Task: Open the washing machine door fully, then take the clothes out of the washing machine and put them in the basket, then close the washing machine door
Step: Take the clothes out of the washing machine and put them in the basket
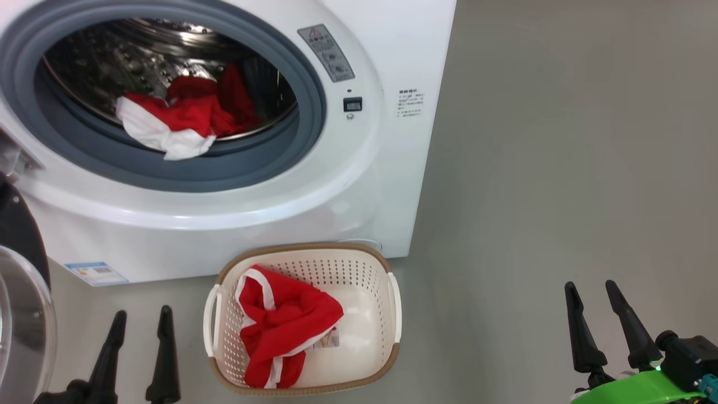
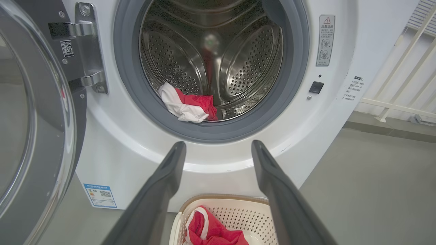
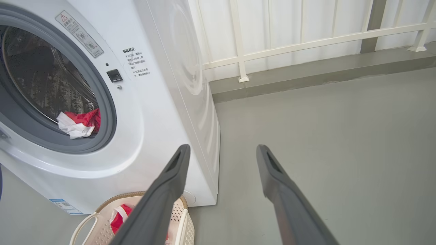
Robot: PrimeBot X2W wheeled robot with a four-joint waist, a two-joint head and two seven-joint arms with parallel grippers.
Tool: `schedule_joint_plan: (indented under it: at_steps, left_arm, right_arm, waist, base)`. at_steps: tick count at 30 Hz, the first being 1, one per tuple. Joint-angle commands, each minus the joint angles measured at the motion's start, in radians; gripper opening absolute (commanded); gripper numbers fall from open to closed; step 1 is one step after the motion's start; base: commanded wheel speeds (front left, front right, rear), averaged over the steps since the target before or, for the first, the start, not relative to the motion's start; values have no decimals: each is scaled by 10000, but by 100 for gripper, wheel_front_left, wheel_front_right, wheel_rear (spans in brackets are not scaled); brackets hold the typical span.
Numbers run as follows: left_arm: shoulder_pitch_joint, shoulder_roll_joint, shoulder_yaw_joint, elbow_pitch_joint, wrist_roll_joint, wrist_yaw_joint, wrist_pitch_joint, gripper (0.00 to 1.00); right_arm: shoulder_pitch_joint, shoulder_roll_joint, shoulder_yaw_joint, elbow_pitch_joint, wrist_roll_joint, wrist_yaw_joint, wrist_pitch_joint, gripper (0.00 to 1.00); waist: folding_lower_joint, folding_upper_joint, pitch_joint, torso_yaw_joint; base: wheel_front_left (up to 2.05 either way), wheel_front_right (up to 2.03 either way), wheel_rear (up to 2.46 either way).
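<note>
Red-and-white garment (image 1: 179, 120) bunched at the front lip of the steel drum (image 2: 211, 51), white part draped onto the grey rubber ring (image 1: 168, 174) of the washing machine (image 1: 252, 224). Second red garment (image 1: 283, 325) with white trim crumpled in the left half of the basket (image 1: 370, 269), set on the grey floor (image 1: 561, 168) just before the machine. Washing machine door (image 1: 25, 325) swung wide to the left, cut off at the head view's edge; hinge (image 2: 85, 51) and more of the glass bowl plain from the left wrist. White railing (image 3: 306, 41) past the machine's side from the right wrist. Basket cropped at the bottom of both wrist views, partly behind dark fingers. Sticker (image 1: 331, 339) half under the fabric, print unreadable. Left gripper (image 1: 142, 312) low beside the basket, right gripper (image 1: 590, 284) well off to the other side, both with fingers parted and holding nothing
</note>
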Motion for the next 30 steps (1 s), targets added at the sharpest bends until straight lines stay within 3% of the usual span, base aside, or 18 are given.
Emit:
schedule_joint_plan:
  at_steps: [1, 15, 23, 30]
  left_arm:
    - [-425, 118, 208, -151, 149, 15, -51, 100]
    - [-4009, 709, -335, 1668, 667, 15, -51, 100]
    - [-6812, 1220, -248, 3519, 1588, 18, -51, 100]
    - [-8453, 1864, -247, 5117, 2549, 272, -51, 100]
  right_arm:
    - [-368, -127, 222, -300, -19, 65, -65, 100]
    - [-1288, -127, 542, -404, 240, 65, -65, 100]
    - [-2003, -127, 925, -426, 572, 65, -65, 100]
    - [-2320, -127, 1294, -419, 757, 65, -65, 100]
  waist:
    - [0, 0, 206, -27]
    - [0, 0, 1867, -333]
    - [0, 0, 2917, -978]
    - [0, 0, 3320, -1700]
  base:
    - [0, 0, 0]
    - [0, 0, 0]
    - [0, 0, 0]
    - [0, 0, 0]
